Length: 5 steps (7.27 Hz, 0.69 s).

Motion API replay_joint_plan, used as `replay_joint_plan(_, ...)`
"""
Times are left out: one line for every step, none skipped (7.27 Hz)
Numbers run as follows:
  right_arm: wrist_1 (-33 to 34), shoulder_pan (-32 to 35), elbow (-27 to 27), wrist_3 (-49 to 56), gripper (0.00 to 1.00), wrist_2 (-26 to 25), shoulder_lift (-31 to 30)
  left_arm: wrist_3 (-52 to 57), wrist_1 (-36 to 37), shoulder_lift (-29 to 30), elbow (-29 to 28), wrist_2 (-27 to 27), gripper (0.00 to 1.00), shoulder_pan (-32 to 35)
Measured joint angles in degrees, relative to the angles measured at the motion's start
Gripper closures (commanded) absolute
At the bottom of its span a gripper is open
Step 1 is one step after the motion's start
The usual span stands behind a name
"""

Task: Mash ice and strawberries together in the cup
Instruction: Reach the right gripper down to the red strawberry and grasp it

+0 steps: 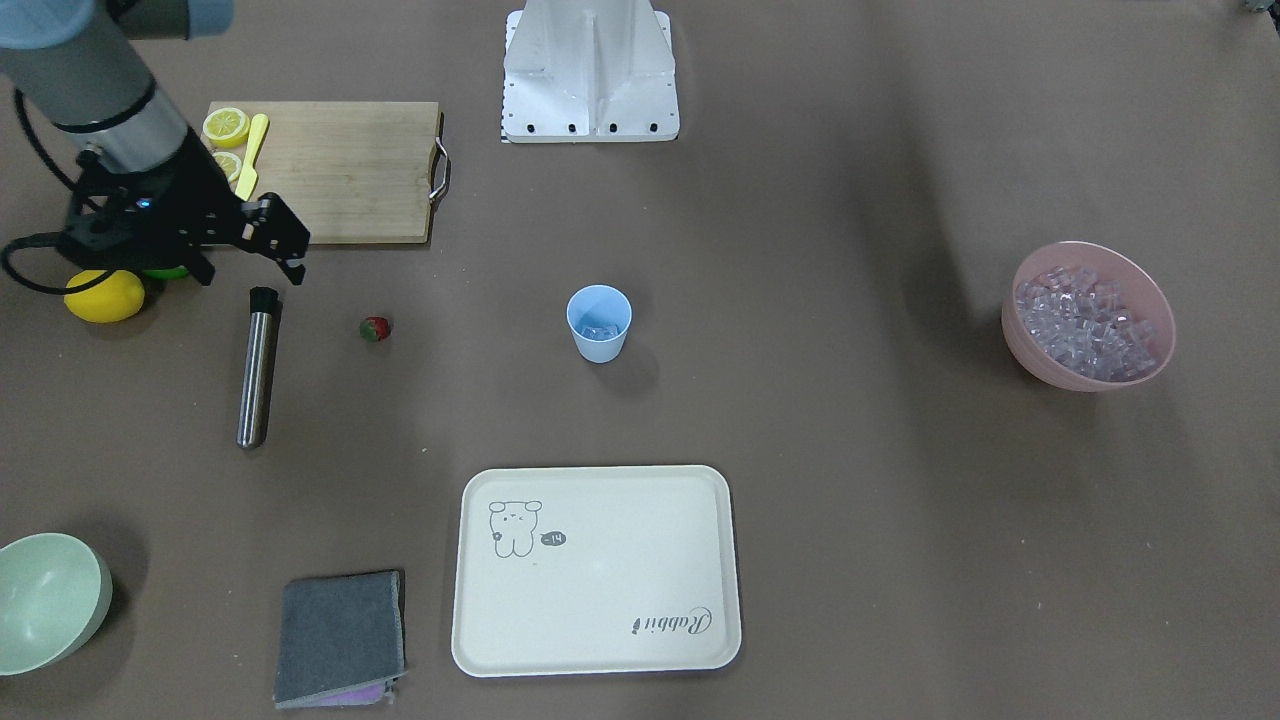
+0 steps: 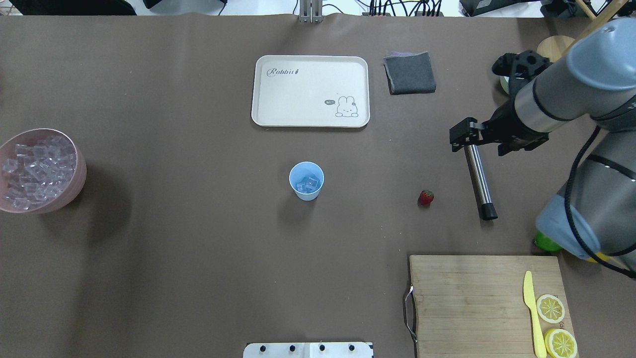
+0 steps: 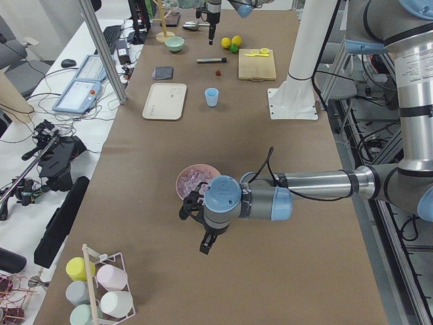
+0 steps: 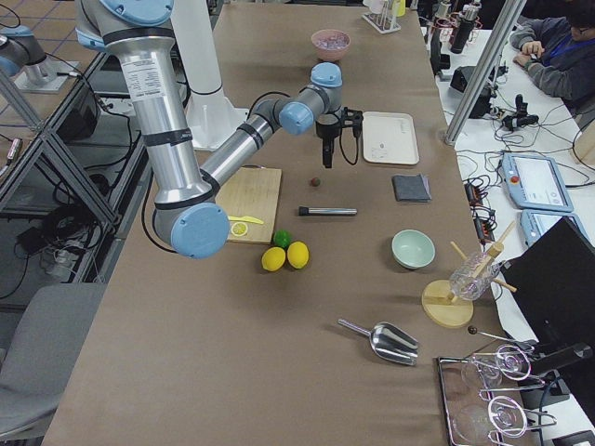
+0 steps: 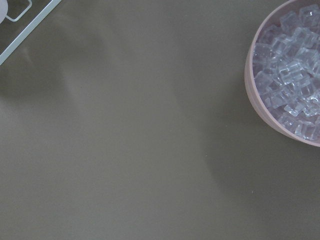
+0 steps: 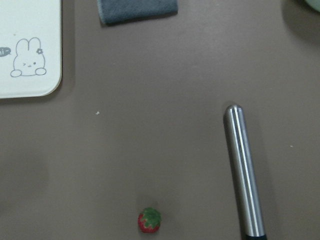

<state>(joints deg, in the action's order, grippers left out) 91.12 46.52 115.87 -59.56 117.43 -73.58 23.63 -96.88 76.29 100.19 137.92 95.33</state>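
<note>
The light blue cup (image 1: pixel 599 325) (image 2: pixel 306 181) stands upright mid-table with a few clear ice cubes (image 2: pixel 307 185) inside. More ice (image 1: pixel 1085 325) fills a pink bowl (image 2: pixel 74 189) (image 5: pixel 260 107). A small red strawberry (image 1: pixel 375 328) (image 2: pixel 426 197) (image 6: pixel 149 220) lies on the table. A steel muddler (image 1: pixel 258 370) (image 6: pixel 244 170) lies beside it. My right gripper (image 1: pixel 250 272) (image 2: pixel 479 143) hangs above the muddler, looks open and holds nothing. My left gripper (image 3: pixel 206 240) hovers near the pink bowl; it holds nothing, but I cannot tell whether it is open or closed.
A cream tray (image 2: pixel 310 92), a grey cloth (image 2: pixel 410 73) and a pale green bowl (image 1: pixel 45 600) lie on the far side. A cutting board (image 2: pixel 467 298) holds lemon slices (image 2: pixel 551 308) and a yellow knife (image 2: pixel 531 313). A whole lemon (image 1: pixel 105 297) lies under my right arm.
</note>
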Motion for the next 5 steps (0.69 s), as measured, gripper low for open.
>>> replay_joint_plan(-2.8, -2.8, -2.7, -0.6, 0.00, -1.9, 1.2, 0.0, -0.1, -0.2, 0.0, -0.2, 0.00, 0.1)
replay_joint_plan(-7.7, -5.1, -6.1, -0.8, 0.00, -3.5, 1.4, 0.0, -0.2, -0.4, 0.1, -0.2, 0.00, 0.1)
replay_joint_plan(-11.6, -7.2, -8.8, -1.2, 0.00, -5.2, 1.2, 0.0, -0.4, -0.5, 0.3, -0.2, 0.01, 0.1)
replay_joint_plan(-13.5, -8.9, -10.4, -2.2, 0.00, -6.9, 0.9, 0.0, -0.5, -0.6, 0.3, -0.2, 0.00, 0.1)
replay_joint_plan(-14.3, -10.0, -11.3, -3.3, 0.01, -8.0, 0.5, 0.1, -0.6, -0.6, 0.3, -0.3, 0.01, 0.2)
